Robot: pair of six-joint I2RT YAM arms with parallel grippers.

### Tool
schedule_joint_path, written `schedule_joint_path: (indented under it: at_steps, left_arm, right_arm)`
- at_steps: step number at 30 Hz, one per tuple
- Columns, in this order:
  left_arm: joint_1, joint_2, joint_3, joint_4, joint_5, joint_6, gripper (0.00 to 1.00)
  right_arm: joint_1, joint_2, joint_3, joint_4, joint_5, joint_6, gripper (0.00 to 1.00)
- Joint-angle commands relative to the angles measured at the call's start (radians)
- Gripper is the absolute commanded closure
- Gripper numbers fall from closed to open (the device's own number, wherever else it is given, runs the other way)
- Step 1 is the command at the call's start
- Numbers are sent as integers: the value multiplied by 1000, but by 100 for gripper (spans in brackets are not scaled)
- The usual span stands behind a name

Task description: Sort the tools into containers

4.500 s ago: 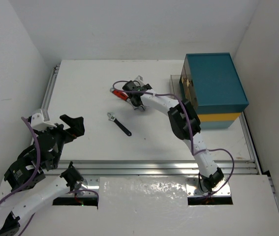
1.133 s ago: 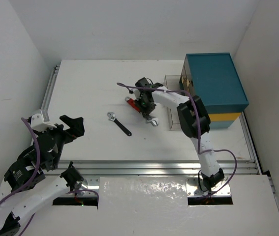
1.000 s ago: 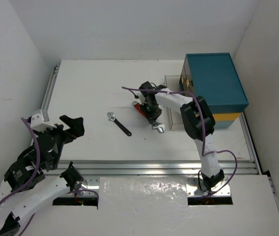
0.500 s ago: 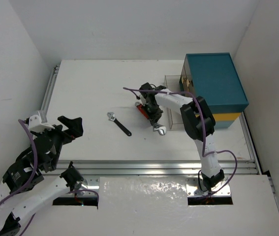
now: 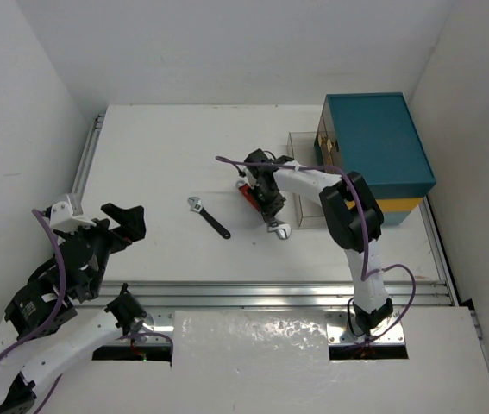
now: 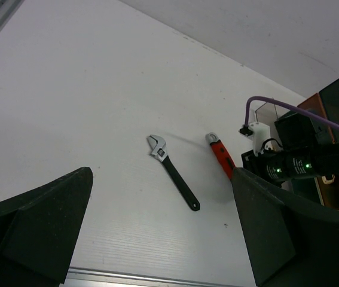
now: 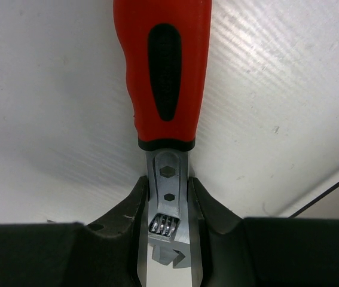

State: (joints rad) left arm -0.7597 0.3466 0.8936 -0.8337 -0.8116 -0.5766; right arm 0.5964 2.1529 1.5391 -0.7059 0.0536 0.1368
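My right gripper point(image 5: 266, 203) is shut on the silver neck of a red-and-black-handled adjustable wrench point(image 5: 249, 193). In the right wrist view the gripper point(image 7: 168, 203) has both fingers pressed against the wrench point(image 7: 163, 66), with the handle pointing away, low over the table. A second wrench with a black handle point(image 5: 209, 216) lies loose left of it and also shows in the left wrist view point(image 6: 173, 171). The teal box point(image 5: 375, 153) stands at the right with a clear drawer point(image 5: 300, 142) pulled out. My left gripper point(image 5: 126, 221) is open and empty, far from both wrenches.
A metal rail point(image 5: 270, 291) runs along the table's near edge and another point(image 5: 86, 159) along its left side. White walls close in the back and both sides. In the left wrist view the red wrench point(image 6: 221, 162) and the right arm point(image 6: 289, 164) sit before the box.
My right gripper has carried the red wrench from the table's back middle toward the near right, beside the open drawer; in the last second it barely moved. The left arm shifted slightly.
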Motion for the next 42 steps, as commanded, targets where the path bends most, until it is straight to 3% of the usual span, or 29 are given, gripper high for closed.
schedule_joint_path:
  at_steps: [1, 23, 38, 42]
  left_arm:
    - [-3, 5, -1, 33, -6, 9, 0]
    - [-1, -12, -2, 27, -12, 4, 0]
    - [-1, -21, -2, 25, -14, 1, 0]
    - [-1, -27, -2, 25, -14, 1, 0]
  right_arm:
    - [23, -73, -13, -1, 9, 44, 100]
    - [10, -231, 47, -101, 69, 53, 100]
    - [0, 27, 26, -76, -1, 66, 100]
    - [-3, 74, 39, -78, 8, 69, 96]
